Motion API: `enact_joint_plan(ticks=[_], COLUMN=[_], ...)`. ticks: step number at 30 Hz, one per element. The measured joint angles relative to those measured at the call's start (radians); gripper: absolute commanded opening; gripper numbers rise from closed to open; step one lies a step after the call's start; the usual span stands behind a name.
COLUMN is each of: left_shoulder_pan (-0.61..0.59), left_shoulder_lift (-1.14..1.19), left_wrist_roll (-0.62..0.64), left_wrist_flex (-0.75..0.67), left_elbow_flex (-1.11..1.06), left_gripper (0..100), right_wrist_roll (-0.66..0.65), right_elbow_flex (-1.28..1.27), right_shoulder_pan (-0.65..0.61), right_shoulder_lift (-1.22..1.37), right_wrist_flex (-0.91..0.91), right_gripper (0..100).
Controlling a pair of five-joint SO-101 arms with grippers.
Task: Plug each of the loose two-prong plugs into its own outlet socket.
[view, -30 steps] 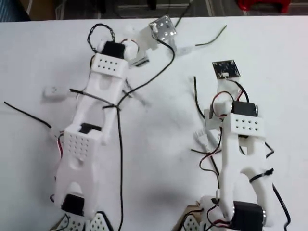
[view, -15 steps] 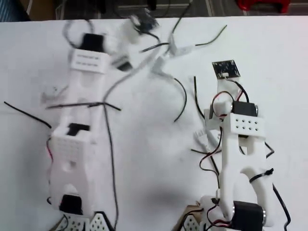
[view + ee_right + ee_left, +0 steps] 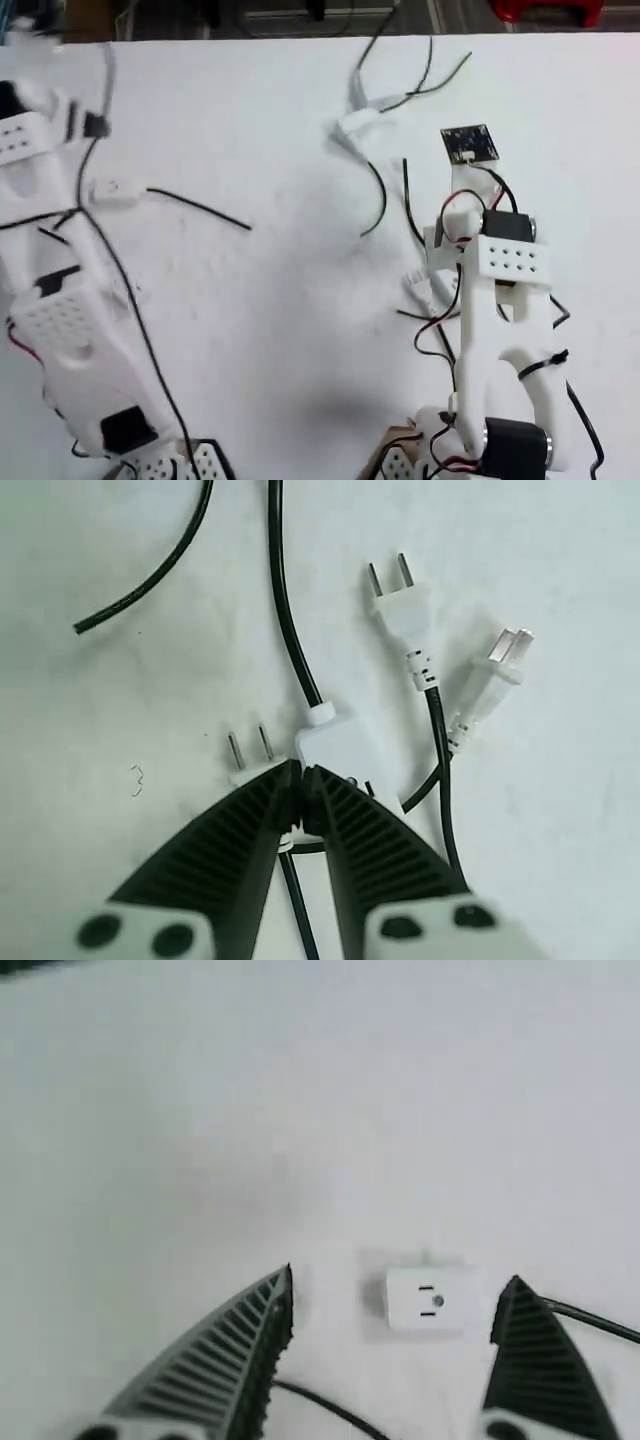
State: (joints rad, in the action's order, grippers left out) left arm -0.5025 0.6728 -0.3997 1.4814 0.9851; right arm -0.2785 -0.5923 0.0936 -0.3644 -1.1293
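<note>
Left pincer just swung to 9 o'clock, apart over a socket but empty; right pincer is together, nothing plugged.

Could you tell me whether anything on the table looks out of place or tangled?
Yes. By the right gripper, loose plugs and a white corded block lie jumbled, their cords crossing. Nearby, one black cord ends bare, with no plug.

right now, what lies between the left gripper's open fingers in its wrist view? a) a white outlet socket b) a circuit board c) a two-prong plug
a: the left wrist view shows a white outlet socket lying on the table, framed by the open left gripper.
</note>
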Motion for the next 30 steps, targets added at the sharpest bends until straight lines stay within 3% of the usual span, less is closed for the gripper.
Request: enact_joint_plan(ticks=[6,12,22,30], left_shoulder_pan=[-0.157,-0.180,0.008,0.081], left_shoulder_lift=[0.000,0.000,0.000,0.034], left_wrist_roll=[0.178,0.365,1.117,1.318], left_wrist_flex=[0.000,0.084,0.206,0.106], left_elbow_flex=[-0.176,-0.331,-0.368,-0.367], left_gripper=[32,32,32,32], right_wrist_roll=[0.000,0.000,0.000,0.000], right_elbow_flex=[-0.029,-0.032,-0.118,-0.141], right_shoulder_pan=[-0.048,-0.110,-0.115,-0.121], right_shoulder_lift=[0.000,0.000,0.000,0.000], right_wrist_flex=[0.000,0.003,0.048,0.100], right_gripper=[1.8,1.8,1.8,1.8])
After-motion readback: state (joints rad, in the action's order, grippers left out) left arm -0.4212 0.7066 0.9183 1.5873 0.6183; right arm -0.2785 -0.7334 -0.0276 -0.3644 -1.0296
